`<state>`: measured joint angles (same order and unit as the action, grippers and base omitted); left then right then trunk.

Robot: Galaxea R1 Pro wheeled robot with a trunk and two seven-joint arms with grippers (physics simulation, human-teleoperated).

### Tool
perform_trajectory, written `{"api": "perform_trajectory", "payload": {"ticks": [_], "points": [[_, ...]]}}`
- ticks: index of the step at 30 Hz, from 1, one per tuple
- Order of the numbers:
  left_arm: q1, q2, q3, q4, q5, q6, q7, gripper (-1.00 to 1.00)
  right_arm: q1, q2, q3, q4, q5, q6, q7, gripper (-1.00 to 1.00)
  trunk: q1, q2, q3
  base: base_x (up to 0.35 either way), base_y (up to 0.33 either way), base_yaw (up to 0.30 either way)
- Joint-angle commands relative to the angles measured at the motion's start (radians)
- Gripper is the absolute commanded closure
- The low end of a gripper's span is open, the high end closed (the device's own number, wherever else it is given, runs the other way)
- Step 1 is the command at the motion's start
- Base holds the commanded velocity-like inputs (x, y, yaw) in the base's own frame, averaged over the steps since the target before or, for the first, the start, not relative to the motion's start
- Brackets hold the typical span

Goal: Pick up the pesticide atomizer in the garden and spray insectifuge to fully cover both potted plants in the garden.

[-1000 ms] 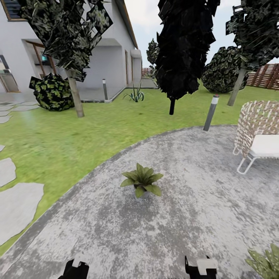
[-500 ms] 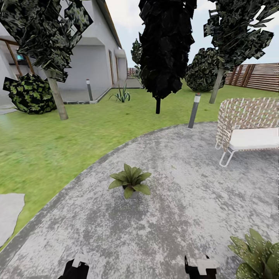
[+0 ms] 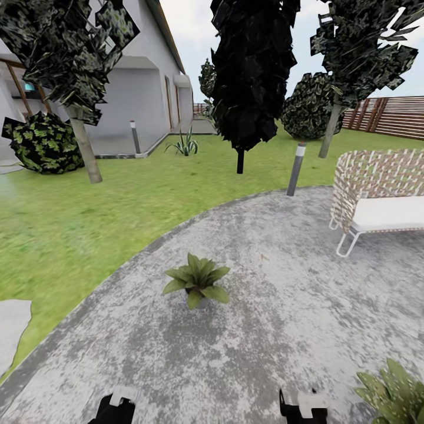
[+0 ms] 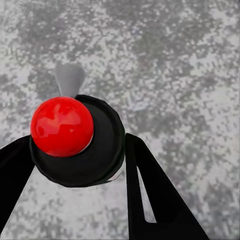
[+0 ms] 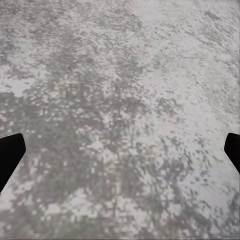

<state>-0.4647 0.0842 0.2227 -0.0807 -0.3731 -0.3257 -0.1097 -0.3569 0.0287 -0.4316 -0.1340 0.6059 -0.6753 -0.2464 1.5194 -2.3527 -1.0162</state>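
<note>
Two potted plants: one (image 3: 197, 287) at 12 o'clock, one (image 3: 393, 391) at 3 o'clock.
Left gripper (image 4: 75, 165): apparently clamped on a red-capped black object (image 4: 75, 140).
Right gripper (image 5: 120, 150): spread wide, empty.

Both arm ends are matte black with a white block on top: left gripper (image 3: 115, 407), right gripper (image 3: 303, 406). The left gripper's fingers (image 4: 152, 200) are flat black blades, one pierced by a narrow slot.
</note>
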Motion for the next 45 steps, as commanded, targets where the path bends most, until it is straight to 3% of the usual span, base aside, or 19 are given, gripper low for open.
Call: {"api": "perform_trajectory", "payload": {"ticks": [1, 13, 15, 17, 19, 20, 22, 23, 25, 26, 28, 29, 30, 32, 35, 40, 44, 45], "points": [[0.000, 0.000, 0.009, 0.001, -0.006, -0.003, -0.005, 1.00, -0.001, 0.000, -0.004, 0.001, 0.011, -0.001, -0.008, -1.00, 0.000, 0.000, -0.001, 0.162, 0.000, 0.000], [-0.001, 0.003, 0.000, -0.015, -0.009, -0.004, -0.017, 1.00, -0.001, 0.005, 0.008, -0.001, 0.017, 0.003, -0.003, -1.00, 0.000, 0.000, -0.001, 0.166, 0.000, -0.050], [-0.005, 0.004, -0.004, -0.023, -0.015, -0.003, -0.021, 1.00, -0.001, 0.007, 0.037, -0.001, 0.030, 0.004, -0.001, -1.00, 0.000, 0.000, -0.001, 0.005, 0.000, 0.000], [-0.014, 0.005, -0.028, -0.043, -0.045, 0.000, -0.050, 1.00, -0.001, 0.007, 0.105, -0.009, 0.079, 0.004, 0.020, -1.00, 0.000, 0.000, -0.001, 0.002, 0.000, 0.000], [-0.017, 0.010, -0.067, -0.061, -0.093, 0.004, -0.114, 1.00, -0.001, 0.003, 0.156, -0.028, 0.123, 0.005, 0.083, -1.00, 0.000, 0.000, -0.001, 0.000, 0.000, 0.000], [-0.018, 0.013, -0.090, -0.077, -0.127, 0.006, -0.184, 1.00, -0.001, 0.001, 0.175, -0.057, 0.144, 0.006, 0.157, -1.00, 0.000, 0.000, -0.001, 0.000, 0.000, 0.000], [-0.018, 0.020, -0.106, -0.106, -0.158, 0.008, -0.296, 1.00, -0.001, -0.001, 0.187, -0.113, 0.158, 0.008, 0.281, -1.00, 0.000, 0.000, -0.001, 0.000, 0.000, 0.000], [-0.019, 0.033, -0.112, -0.136, -0.179, 0.009, -0.400, 1.00, 0.000, -0.003, 0.192, -0.165, 0.163, 0.020, 0.391, -1.00, 0.000, 0.000, -0.001, 0.000, 0.000, 0.000], [-0.020, 0.060, -0.115, -0.202, -0.210, 0.012, -0.555, 1.00, -0.003, -0.012, 0.195, -0.238, 0.166, 0.082, 0.545, -1.00, 0.000, 0.000, -0.001, 0.000, 0.000, 0.000], [-0.021, 0.077, -0.116, -0.324, -0.232, 0.053, -0.752, 1.00, -0.022, -0.019, 0.196, -0.342, 0.174, 0.215, 0.751, -1.00, 0.000, 0.000, -0.001, 0.000, 0.000, 0.000], [-0.024, 0.079, -0.117, -0.430, -0.271, 0.159, -0.867, 1.00, -0.044, -0.020, 0.197, -0.417, 0.184, 0.267, 0.916, -1.00, 0.000, 0.000, -0.001, 0.000, 0.000, 0.000], [-0.030, 0.075, -0.118, -0.470, -0.307, 0.206, -0.908, 1.00, -0.052, -0.020, 0.199, -0.435, 0.186, 0.276, 0.965, -1.00, 0.000, 0.000, -0.001, 0.000, 0.000, 0.000], [-0.065, 0.050, -0.134, -0.512, -0.436, 0.249, -0.995, 1.00, -0.072, -0.019, 0.259, -0.448, 0.187, 0.283, 1.001, -1.00, 0.000, 0.000, -0.001, 0.000, 0.000, 0.000], [-0.103, 0.027, -0.147, -0.528, -0.555, 0.275, -1.083, 1.00, -0.089, -0.014, 0.353, -0.452, 0.185, 0.287, 1.013, -1.00, 0.000, 0.000, -0.001, 0.000, 0.000, 0.000], [-0.114, 0.022, -0.152, -0.533, -0.591, 0.305, -1.121, 1.00, -0.099, -0.011, 0.384, -0.453, 0.183, 0.288, 1.018, -1.00, 0.000, 0.000, -0.001, 0.000, 0.000, 0.000], [-0.114, 0.021, -0.164, -0.530, -0.606, 0.315, -1.129, 1.00, -0.109, -0.003, 0.393, -0.453, 0.181, 0.289, 1.030, -1.00, 0.000, 0.000, -0.001, 0.000, 0.000, 0.000], [-0.112, 0.019, -0.193, -0.525, -0.619, 0.318, -1.130, 1.00, -0.119, 0.006, 0.394, -0.455, 0.181, 0.289, 1.136, -1.00, 0.000, 0.000, -0.001, 0.000, 0.000, 0.000], [-0.112, 0.016, -0.196, -0.524, -0.619, 0.319, -1.130, 1.00, -0.123, 0.009, 0.394, -0.455, 0.181, 0.288, 1.149, 1.00, 0.000, 0.000, -0.001, 0.000, 0.000, 0.000]]}}
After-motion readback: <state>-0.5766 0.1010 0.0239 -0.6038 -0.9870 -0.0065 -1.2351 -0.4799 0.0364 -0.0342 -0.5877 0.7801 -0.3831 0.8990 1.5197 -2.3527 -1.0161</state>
